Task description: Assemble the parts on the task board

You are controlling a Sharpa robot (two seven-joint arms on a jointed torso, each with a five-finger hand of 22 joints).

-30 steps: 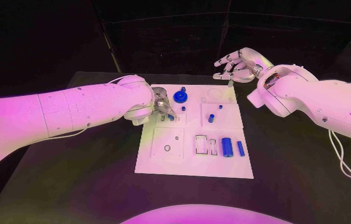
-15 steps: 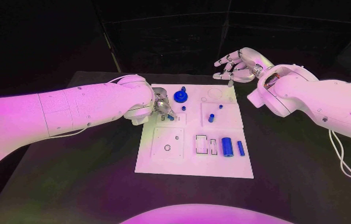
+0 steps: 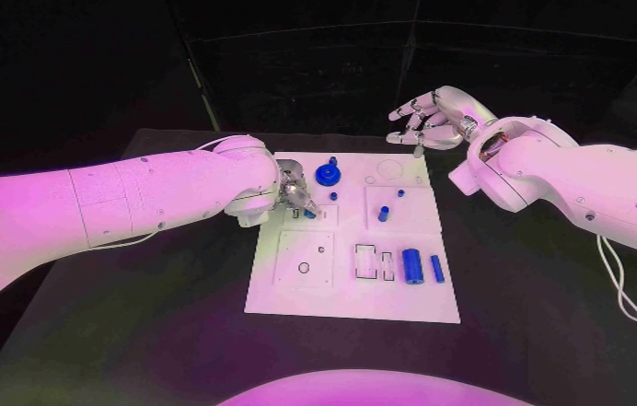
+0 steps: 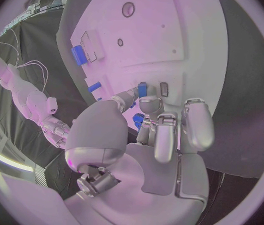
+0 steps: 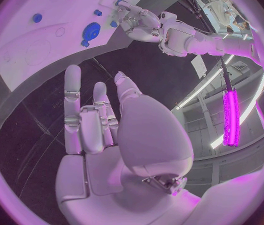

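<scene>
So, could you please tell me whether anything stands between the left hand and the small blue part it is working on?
Nothing visible does: the left hand already pinches the small blue part over the white task board.

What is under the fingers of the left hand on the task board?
Under the left hand, a small blue part is pinched at the fingertips, over the task board beside a small slot. The fingers cover what lies directly beneath the part.
</scene>
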